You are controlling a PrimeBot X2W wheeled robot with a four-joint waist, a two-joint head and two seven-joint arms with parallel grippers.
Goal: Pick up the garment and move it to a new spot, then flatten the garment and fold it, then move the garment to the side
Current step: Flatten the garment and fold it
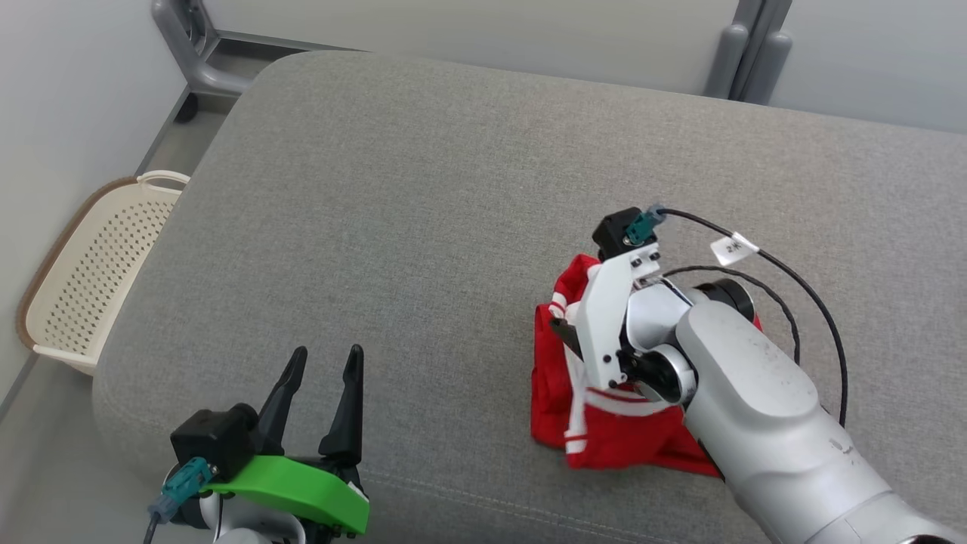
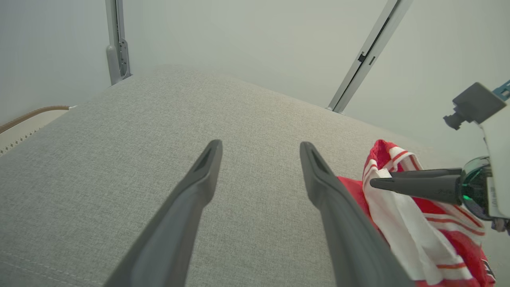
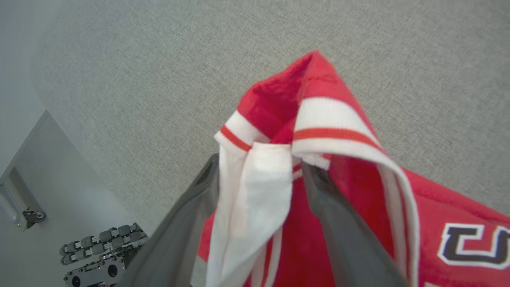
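garment (image 1: pixel 597 431) seen crumpled on grey cushion (image 1: pixel 423 189), near-right | right gripper (image 3: pixel 261 163) spread wide astride fabric ridge, nothing pinched | left gripper (image 1: pixel 326 351) wide, empty, well apart | flattening, folding, side move judged undone

We are looking at a grey fabric cushion (image 1: pixel 423 227), with a seam running along its near edge. A red and white garment (image 1: pixel 548 393) is lying bunched on its near right part, one striped corner sticking up from the heap.
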